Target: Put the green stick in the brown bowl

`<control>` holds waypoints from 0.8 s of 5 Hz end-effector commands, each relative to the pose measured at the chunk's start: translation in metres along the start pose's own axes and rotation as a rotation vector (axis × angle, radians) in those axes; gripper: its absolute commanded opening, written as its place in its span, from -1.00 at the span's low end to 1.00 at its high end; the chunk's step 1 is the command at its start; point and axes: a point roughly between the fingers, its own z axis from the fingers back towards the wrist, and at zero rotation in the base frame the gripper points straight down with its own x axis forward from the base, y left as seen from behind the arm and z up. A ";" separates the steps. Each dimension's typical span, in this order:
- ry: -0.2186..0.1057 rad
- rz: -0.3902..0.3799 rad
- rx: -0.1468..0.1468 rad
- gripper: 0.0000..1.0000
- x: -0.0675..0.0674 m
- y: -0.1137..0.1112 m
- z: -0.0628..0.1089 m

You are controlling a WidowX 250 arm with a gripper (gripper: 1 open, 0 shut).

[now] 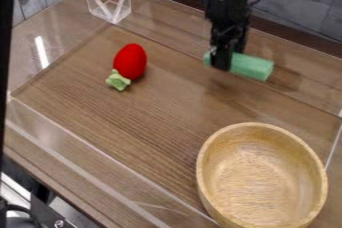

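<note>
Camera | end effector (223, 58) clamped on green stick (251, 67) (fingertips blurred) | arm top cropped

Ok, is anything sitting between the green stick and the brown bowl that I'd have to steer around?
Nothing visible is in the way. The green stick is held at one end in the gripper, and only bare table lies between it and the brown bowl. The strawberry toy is well off to the side.

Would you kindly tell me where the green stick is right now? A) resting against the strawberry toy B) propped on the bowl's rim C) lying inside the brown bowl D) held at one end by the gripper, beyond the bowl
D: the gripper is closed on the left end of the green stick, well beyond the empty brown bowl.
</note>
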 end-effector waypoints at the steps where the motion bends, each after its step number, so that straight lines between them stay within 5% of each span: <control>1: 0.010 -0.041 -0.104 -1.00 -0.021 0.005 0.046; 2: 0.006 -0.079 -0.103 -1.00 -0.040 0.019 0.042; 4: -0.039 -0.282 -0.107 -1.00 -0.089 0.013 0.032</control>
